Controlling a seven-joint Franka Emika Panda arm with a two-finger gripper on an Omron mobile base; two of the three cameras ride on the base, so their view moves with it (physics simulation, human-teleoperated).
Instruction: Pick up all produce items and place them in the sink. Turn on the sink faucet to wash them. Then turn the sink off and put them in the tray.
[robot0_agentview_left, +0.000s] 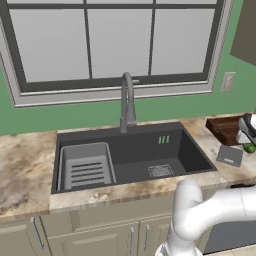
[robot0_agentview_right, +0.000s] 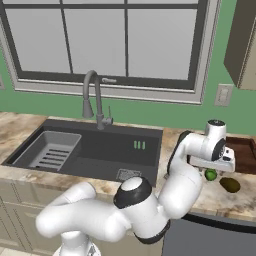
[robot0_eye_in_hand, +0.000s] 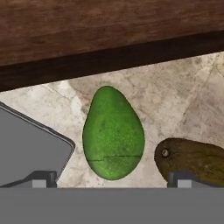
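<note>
Clearly the first pickup is under way — the gripper (robot0_eye_in_hand: 111, 177) hangs over the bright green produce item (robot0_eye_in_hand: 113, 133), jaws spread wide with nothing between them, one fingertip on either side of it. The green item lies on the counter (robot0_eye_in_hand: 175, 96) just beside the dark brown produce item (robot0_eye_in_hand: 192, 159) and near the rim of the tray (robot0_eye_in_hand: 87, 43), with a flat grey square (robot0_eye_in_hand: 26, 148) on its other side. The sink (robot0_agentview_left: 130, 150), left of all this, looks to hold no produce yet. Next, the arm probably needs to descend straight down and close on the green one — without nudging the brown neighbour.
</note>
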